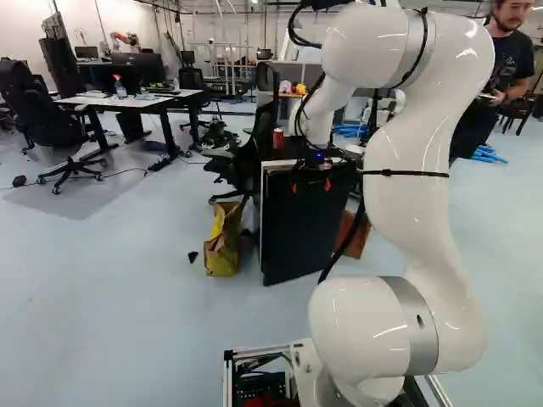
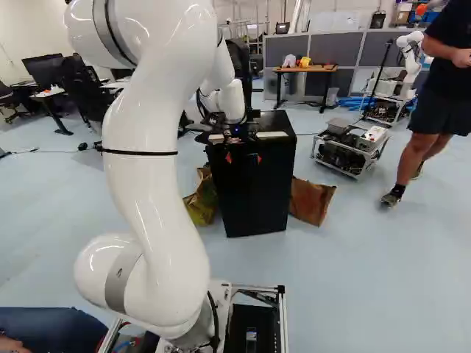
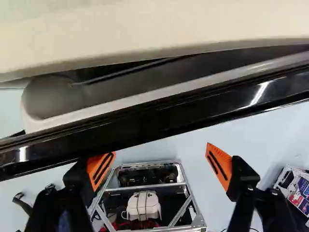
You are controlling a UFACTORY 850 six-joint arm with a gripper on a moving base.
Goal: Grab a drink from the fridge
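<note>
The black fridge [image 1: 307, 222] [image 2: 254, 187] stands ahead of the arm. At the upper part of its front is my gripper [image 1: 310, 184] [image 2: 243, 157], pads pointing downward. In the wrist view the gripper [image 3: 159, 150] is open, with no object held between its orange pads. A glossy black door edge [image 3: 154, 118] crosses just ahead of the fingertips. Beyond it lie a pale liner [image 3: 135, 100], a dark gap and the cream fridge body [image 3: 159, 31], so the door looks ajar. A red can [image 1: 278, 138] shows at the fridge's top; whether it stands on it I cannot tell.
A yellow-brown bag [image 1: 224, 242] and a brown paper bag [image 2: 310, 200] flank the fridge. An office chair [image 1: 246, 157] stands close behind. A wheeled metal-framed cart [image 2: 352, 145] and another robot [image 2: 409, 55] are farther right. A desk [image 1: 127, 102] stands far left.
</note>
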